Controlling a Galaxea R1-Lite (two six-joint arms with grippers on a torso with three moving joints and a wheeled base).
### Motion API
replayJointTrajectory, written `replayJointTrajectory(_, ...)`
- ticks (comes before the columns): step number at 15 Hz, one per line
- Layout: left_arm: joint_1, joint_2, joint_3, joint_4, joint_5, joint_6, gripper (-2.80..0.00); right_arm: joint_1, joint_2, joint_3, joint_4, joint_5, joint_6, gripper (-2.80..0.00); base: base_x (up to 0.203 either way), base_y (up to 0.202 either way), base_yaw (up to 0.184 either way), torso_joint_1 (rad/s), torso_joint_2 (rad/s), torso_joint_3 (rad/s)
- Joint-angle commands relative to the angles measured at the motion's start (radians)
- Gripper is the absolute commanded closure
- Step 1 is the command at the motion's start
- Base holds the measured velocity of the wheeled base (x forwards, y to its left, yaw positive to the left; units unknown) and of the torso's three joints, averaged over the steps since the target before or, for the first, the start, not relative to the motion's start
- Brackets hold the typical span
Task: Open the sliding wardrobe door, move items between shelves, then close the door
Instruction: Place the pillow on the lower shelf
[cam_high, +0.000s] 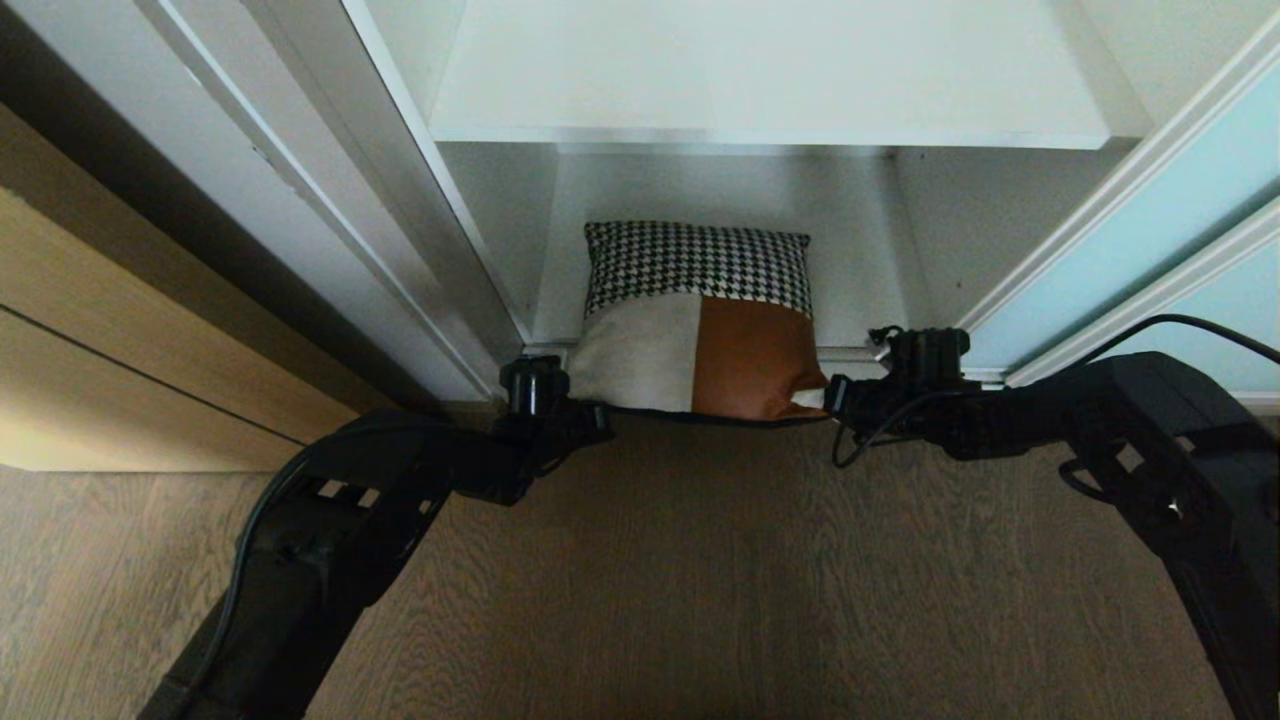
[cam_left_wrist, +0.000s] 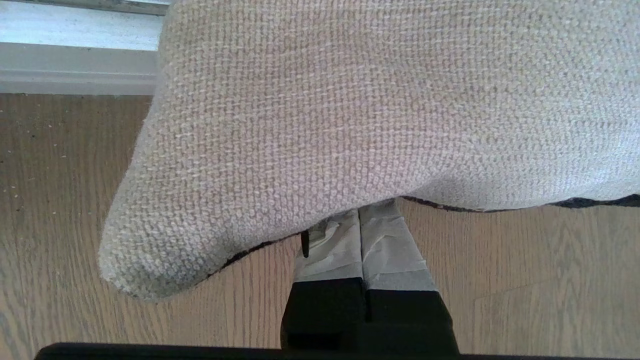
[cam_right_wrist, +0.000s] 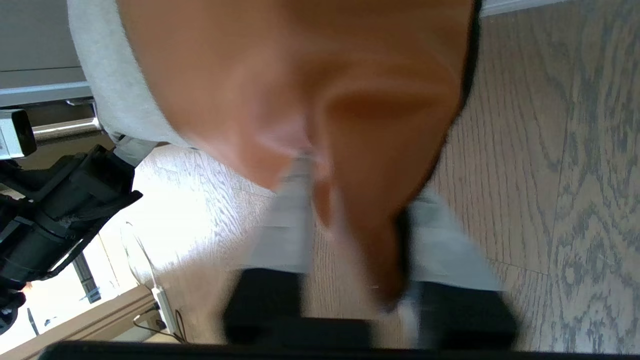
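Note:
The patchwork cushion (cam_high: 700, 310) lies in the bottom of the open wardrobe, under a white shelf (cam_high: 760, 80). Its front edge hangs over the door track above the wooden floor. My left gripper (cam_high: 592, 418) is at its front left corner. In the left wrist view the gripper (cam_left_wrist: 360, 210) is shut, fingertips hidden under the cream fabric (cam_left_wrist: 350, 100); I cannot see whether fabric is pinched. My right gripper (cam_high: 835, 395) is at the front right corner. There the gripper (cam_right_wrist: 362, 182) is open, with the rust-brown corner (cam_right_wrist: 370, 240) between its fingers. The sliding wardrobe door (cam_high: 1150, 200) stands at the right.
A white-framed panel (cam_high: 330, 200) bounds the opening on the left, with tan wood (cam_high: 100, 350) beyond it. Wood-grain floor (cam_high: 700, 580) spreads in front of the wardrobe. A power strip with cables (cam_right_wrist: 162, 300) lies on the floor beyond the left arm (cam_right_wrist: 60, 200).

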Motion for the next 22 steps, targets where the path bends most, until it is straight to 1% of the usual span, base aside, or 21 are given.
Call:
replayJointTrajectory(1,0.000,0.001,0.000,-0.005,-0.001,-0.003,0.00,0.001,-0.011,0.001,-0.006,0.003,0.005,-2.80,0.000,0.000,0.000,0.000,0.00,0.000)
replayJointTrajectory(6,0.003,-0.007,0.000,-0.002,-0.002,-0.008,0.00,-0.013,-0.100,0.051,-0.007,0.005,0.010,-2.80,0.000,0.000,0.000,0.000,0.00,0.000)
replayJointTrajectory(8,0.003,-0.007,0.000,0.000,-0.004,-0.008,0.00,-0.021,-0.146,0.117,-0.009,0.006,0.007,-2.80,0.000,0.000,0.000,0.000,0.00,0.000)
replayJointTrajectory(9,0.003,-0.003,0.000,0.000,-0.006,-0.008,0.00,-0.021,-0.182,0.173,-0.018,0.010,0.004,0.00,0.000,0.000,0.000,0.000,0.00,0.000)
replayJointTrajectory(12,0.003,-0.008,0.000,0.006,-0.012,-0.009,0.00,-0.010,-0.247,0.299,-0.103,0.021,0.002,0.00,0.000,0.000,0.000,0.000,0.00,0.000)
replayJointTrajectory(14,0.003,-0.016,0.000,0.006,-0.013,-0.011,0.00,0.036,-0.261,0.338,-0.110,0.023,-0.003,0.00,0.000,0.000,0.000,0.000,0.00,0.000)
replayJointTrajectory(16,0.003,-0.012,0.000,0.003,-0.013,-0.011,0.00,0.077,-0.218,0.332,-0.102,0.022,-0.024,0.00,0.000,0.000,0.000,0.000,0.00,0.000)
replayJointTrajectory(19,0.003,-0.010,0.000,0.010,-0.013,-0.011,0.00,0.131,-0.117,0.298,-0.083,0.014,-0.107,0.00,0.000,0.000,0.000,0.000,0.00,0.000)
replayJointTrajectory(22,0.003,-0.013,0.000,0.009,-0.014,-0.011,0.00,0.159,-0.006,0.204,-0.044,-0.040,-0.138,0.00,0.000,0.000,0.000,0.000,0.00,0.000)
